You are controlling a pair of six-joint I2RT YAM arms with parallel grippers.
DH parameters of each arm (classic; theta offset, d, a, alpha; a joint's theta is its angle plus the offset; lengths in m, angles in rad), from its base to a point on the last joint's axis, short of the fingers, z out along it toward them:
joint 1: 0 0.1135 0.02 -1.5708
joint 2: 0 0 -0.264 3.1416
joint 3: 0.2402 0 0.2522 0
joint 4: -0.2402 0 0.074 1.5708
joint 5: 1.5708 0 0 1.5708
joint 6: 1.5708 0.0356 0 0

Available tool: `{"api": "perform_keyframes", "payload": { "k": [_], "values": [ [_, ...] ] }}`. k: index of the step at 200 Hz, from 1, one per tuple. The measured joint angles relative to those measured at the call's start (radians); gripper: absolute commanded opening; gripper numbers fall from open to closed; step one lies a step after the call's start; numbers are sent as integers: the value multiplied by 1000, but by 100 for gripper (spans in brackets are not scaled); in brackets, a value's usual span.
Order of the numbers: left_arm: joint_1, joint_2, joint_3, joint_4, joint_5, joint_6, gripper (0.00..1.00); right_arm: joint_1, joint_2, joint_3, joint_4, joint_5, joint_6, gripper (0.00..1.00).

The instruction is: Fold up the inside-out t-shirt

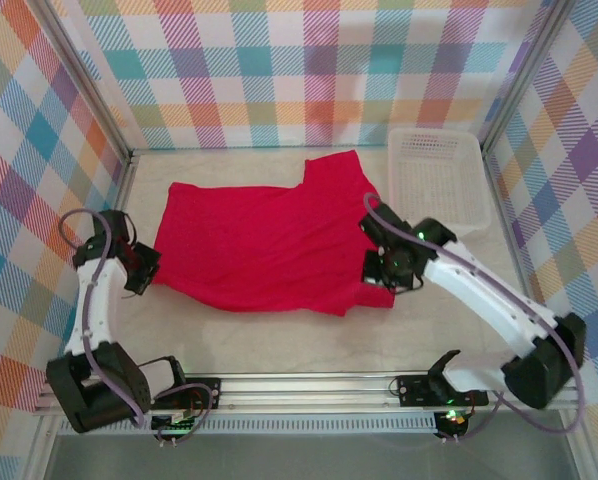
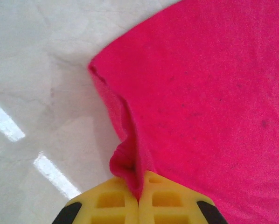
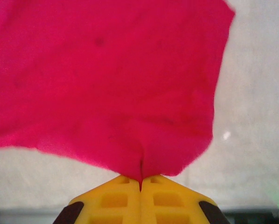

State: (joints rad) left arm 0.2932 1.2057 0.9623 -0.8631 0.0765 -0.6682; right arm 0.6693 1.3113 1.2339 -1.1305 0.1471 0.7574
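- The inside-out t-shirt (image 1: 269, 240) lies spread on the tabletop (image 1: 279, 335), between your two arms. The red cloth is mostly flat, with one sleeve reaching toward the far right.
- Your left fingers (image 2: 109, 203) are closed on the shirt's left edge. In the left wrist view a small fold of red fabric is pinched in the seam where the two yellow fingers meet, and the hem runs away from them beside bare tabletop.
- Your right fingers (image 3: 170, 200) are likewise closed on cloth. The right wrist view shows a pucker of red fabric caught where the two yellow fingers meet, with the shirt spreading out beyond them.
- Both pinched edges are raised off the tabletop.
- In the top view the left arm (image 1: 99, 290) stands at the shirt's near-left edge, and the right arm (image 1: 479, 300) reaches in to its near-right corner — both wrists are right at the fabric.
- A white lattice basket (image 1: 439, 180) sits at the far right of the tabletop, just beside the far sleeve. You cannot tell whether the two touch.
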Motion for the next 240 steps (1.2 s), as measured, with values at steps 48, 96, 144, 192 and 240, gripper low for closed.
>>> {"api": "perform_keyframes", "payload": {
  "k": [48, 96, 144, 192, 240],
  "values": [
    [-33, 264, 157, 12, -63, -5, 0, -161, 246, 188, 91, 3, -182, 0],
    [-34, 430, 335, 5, -90, 2, 0, -259, 420, 397, 107, -2, -285, 0],
    [-36, 598, 377, 2, -94, 14, 0, -263, 595, 519, 112, -31, -329, 0],
    [-41, 690, 454, -8, -93, 19, 0, -280, 742, 649, 95, -55, -337, 0],
    [-64, 867, 704, -59, -93, 37, 45, -344, 1052, 1107, -24, -77, -348, 36]
  ]
}}
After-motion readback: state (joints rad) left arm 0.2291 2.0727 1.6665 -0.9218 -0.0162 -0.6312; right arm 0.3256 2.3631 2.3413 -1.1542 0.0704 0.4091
